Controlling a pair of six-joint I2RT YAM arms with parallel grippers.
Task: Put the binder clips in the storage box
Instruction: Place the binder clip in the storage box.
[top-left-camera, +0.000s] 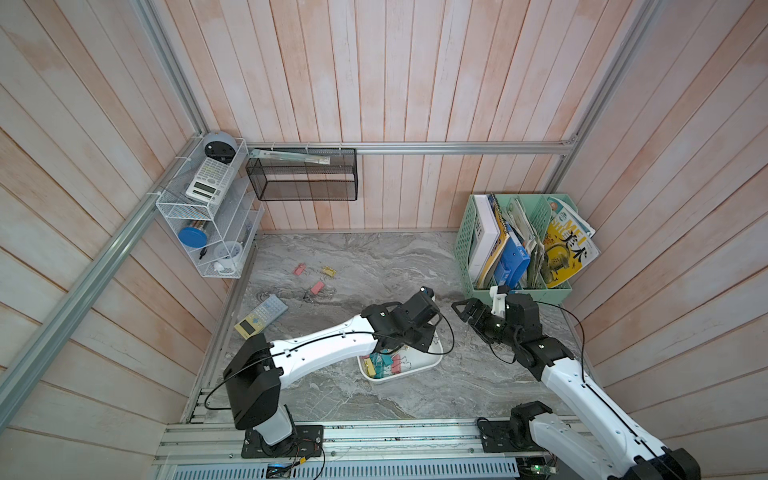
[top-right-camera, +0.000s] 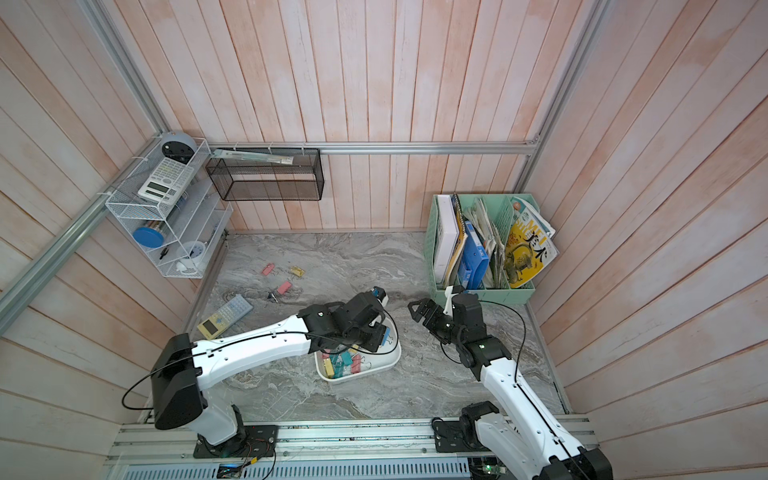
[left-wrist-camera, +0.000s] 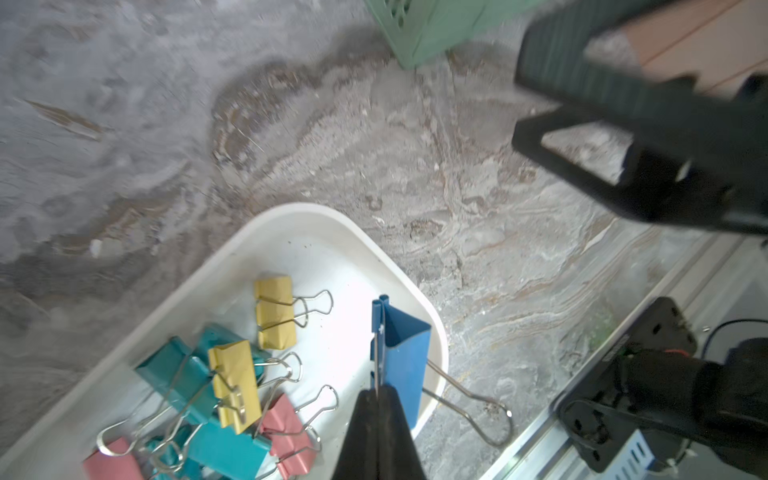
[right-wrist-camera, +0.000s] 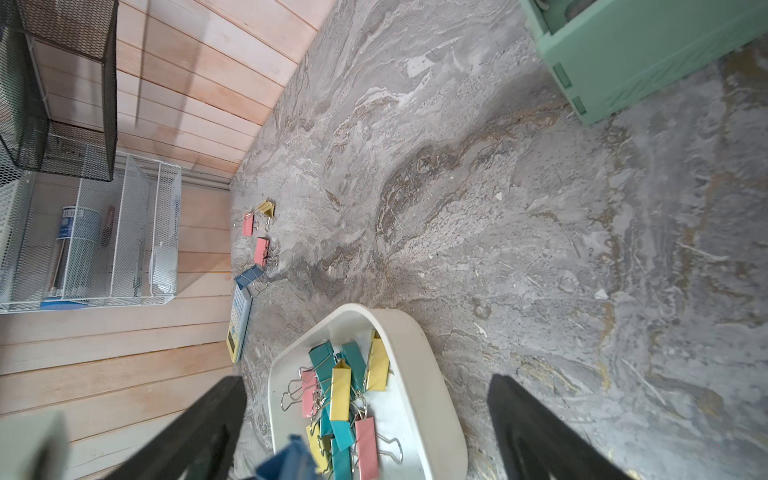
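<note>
Now a blue binder clip (left-wrist-camera: 405, 353) is held tight in the left pincer (left-wrist-camera: 376, 392), right over the rim of the storage box (left-wrist-camera: 291, 210). It should be moved further in before it is let go. The right pincer (top-left-camera: 466, 311) is spread wide apart and empty.

Pale pinkish plank walls (top-left-camera: 415, 62) all around, aluminium rails (top-left-camera: 457, 147) framing them, and a grey marble-look table (top-left-camera: 374, 257) below. White wire shelf (top-left-camera: 178, 208) and black mesh basket (top-left-camera: 303, 187) hang up high, with a mint file basket (top-left-camera: 463, 241) in the corner.
</note>
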